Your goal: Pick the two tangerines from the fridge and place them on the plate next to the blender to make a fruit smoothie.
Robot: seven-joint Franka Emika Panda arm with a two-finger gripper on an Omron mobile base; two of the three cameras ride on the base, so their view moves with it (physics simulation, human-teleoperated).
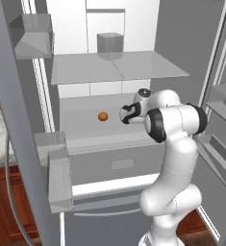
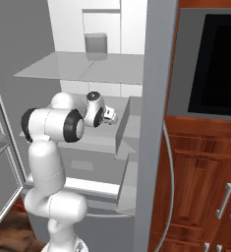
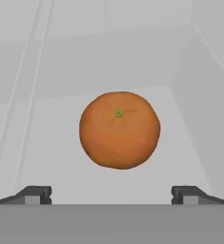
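Gripper (image 1: 123,115): the arm's own wrist is hiding its fingers in the left base view; in the hand view only the fingertips (image 3: 33,194) are showing, the rest cut off at the bottom.
Fridge (image 1: 119,72): its top and doors are running off the picture edges.
Grey container (image 1: 109,43) on the upper shelf: its contents are staying unreadable.
Wall oven (image 2: 217,64): the right edge is cropping it.

Base views flank the open fridge (image 1: 109,72); hand view peers inside.
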